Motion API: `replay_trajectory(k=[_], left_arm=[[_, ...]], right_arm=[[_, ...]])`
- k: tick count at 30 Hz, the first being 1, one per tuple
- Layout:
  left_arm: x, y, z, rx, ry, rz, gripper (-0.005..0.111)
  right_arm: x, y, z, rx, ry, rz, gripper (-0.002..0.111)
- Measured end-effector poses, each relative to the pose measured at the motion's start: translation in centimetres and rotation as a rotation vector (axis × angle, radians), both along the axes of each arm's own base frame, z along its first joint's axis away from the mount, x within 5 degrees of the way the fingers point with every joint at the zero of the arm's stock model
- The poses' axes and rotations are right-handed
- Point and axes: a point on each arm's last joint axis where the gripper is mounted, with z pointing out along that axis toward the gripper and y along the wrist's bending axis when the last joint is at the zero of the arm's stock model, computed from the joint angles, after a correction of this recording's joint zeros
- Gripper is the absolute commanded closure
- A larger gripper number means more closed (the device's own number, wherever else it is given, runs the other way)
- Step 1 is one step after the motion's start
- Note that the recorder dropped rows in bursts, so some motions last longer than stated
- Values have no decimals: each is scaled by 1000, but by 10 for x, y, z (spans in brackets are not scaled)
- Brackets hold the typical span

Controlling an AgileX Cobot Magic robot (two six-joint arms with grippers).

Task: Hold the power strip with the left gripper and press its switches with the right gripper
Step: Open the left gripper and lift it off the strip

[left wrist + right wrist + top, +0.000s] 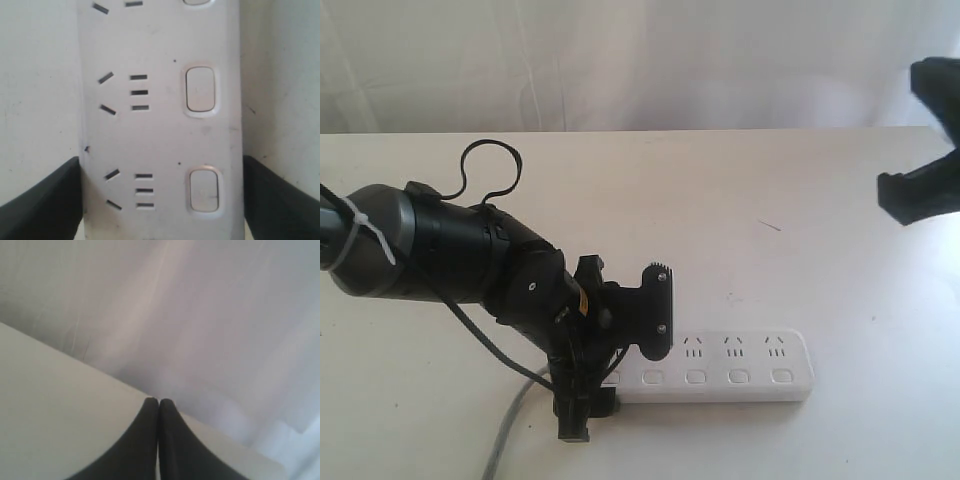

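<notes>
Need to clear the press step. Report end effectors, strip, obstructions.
Left end effector clamped across power strip, both edges. Right end effector shut, empty, well clear of strip. Four switches exposed; end one under left end effector.

Off-white matte table point(770, 180) fills near and middle ground; far edge runs straight, left to right. Small dark scratch point(770, 226) right of centre. Behind: white curtain point(620, 60), soft vertical folds, spans whole width. Light even, diffuse; shadows faint.
</notes>
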Motion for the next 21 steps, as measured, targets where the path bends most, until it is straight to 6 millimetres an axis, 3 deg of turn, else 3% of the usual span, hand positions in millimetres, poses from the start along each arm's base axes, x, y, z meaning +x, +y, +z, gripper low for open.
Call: replay_trajectory(k=[7, 9, 12, 16, 18, 21], left_arm=[[0, 0, 0, 0, 0, 0, 106], [0, 0, 0, 0, 0, 0, 101], [0, 0, 0, 0, 0, 0, 76], [-1, 0, 0, 6, 7, 0, 27], [0, 0, 0, 7, 9, 0, 18], [-2, 1, 0, 20, 19, -4, 17]], right_arm=[[-35, -20, 22, 5, -172, -4, 108], [-44, -25, 23, 17, -199, -6, 108], [-55, -32, 20, 34, -229, -7, 108], [-66, -38, 14, 48, -258, -10, 108], [-70, -40, 12, 66, -263, -3, 108], [-76, -42, 11, 95, -268, 15, 108]])
